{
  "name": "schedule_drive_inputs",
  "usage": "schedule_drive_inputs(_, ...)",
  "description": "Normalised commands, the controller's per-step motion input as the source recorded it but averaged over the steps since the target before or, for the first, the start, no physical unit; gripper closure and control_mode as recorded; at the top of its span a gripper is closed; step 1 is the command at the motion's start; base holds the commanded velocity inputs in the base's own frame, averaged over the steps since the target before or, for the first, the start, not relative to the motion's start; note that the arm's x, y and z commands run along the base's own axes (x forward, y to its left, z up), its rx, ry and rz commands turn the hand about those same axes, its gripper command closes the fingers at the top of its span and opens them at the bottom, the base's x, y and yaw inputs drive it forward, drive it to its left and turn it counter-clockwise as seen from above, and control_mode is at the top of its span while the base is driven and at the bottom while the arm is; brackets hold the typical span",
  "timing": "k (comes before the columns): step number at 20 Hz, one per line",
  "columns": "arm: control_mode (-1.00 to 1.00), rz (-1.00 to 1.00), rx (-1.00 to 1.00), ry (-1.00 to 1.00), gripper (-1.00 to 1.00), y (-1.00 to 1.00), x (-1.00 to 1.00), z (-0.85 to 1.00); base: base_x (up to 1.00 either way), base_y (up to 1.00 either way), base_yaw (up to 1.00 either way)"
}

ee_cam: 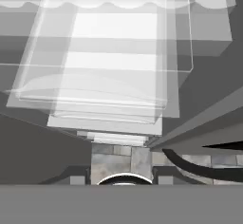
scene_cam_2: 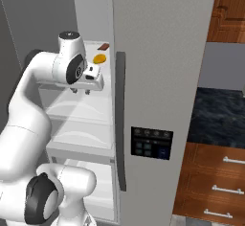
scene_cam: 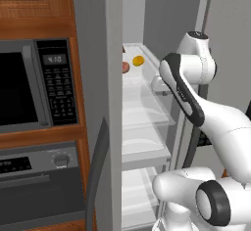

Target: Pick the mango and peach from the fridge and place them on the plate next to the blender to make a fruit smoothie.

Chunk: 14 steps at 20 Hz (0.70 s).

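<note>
1. You are looking into the open fridge (scene_cam: 147, 24): white interior, clear glass shelves (scene_cam: 144, 103) stacked one above another, with the grey door (scene_cam_2: 158, 76) and its dark control panel (scene_cam_2: 151, 142) standing to the right in the right base view.
2. The mango (scene_cam: 138, 60) lies on the upper glass shelf, toward the back; in the right base view you see it just beyond the robot's hand.
3. The peach (scene_cam: 125, 67) sits on that same shelf, just beside the mango and nearer the left wall, partly cut off by the door edge in the left base view.
4. A small dark brown block (scene_cam_2: 104, 46) rests behind the mango on the shelf.
5. Your gripper (scene_cam_2: 81, 92) hangs inside the fridge over a glass shelf, in front of the mango and apart from it. The jaws are open and hold nothing.
6. To the left of the fridge you have the black microwave (scene_cam: 29, 88) with the oven (scene_cam: 39, 181) below it.
</note>
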Motion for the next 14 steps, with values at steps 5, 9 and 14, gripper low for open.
schedule_drive_inputs(5,-1.00,0.00,0.00,-0.09,-1.00,0.00,-0.21,0.07,0.00,0.00,0.00)
schedule_drive_inputs(9,-1.00,-0.01,-0.03,-0.23,-1.00,0.20,-0.54,0.71,0.00,0.00,0.00)
schedule_drive_inputs(14,-1.00,0.04,-0.08,-0.29,-1.00,0.63,0.09,0.66,0.00,0.00,0.00)
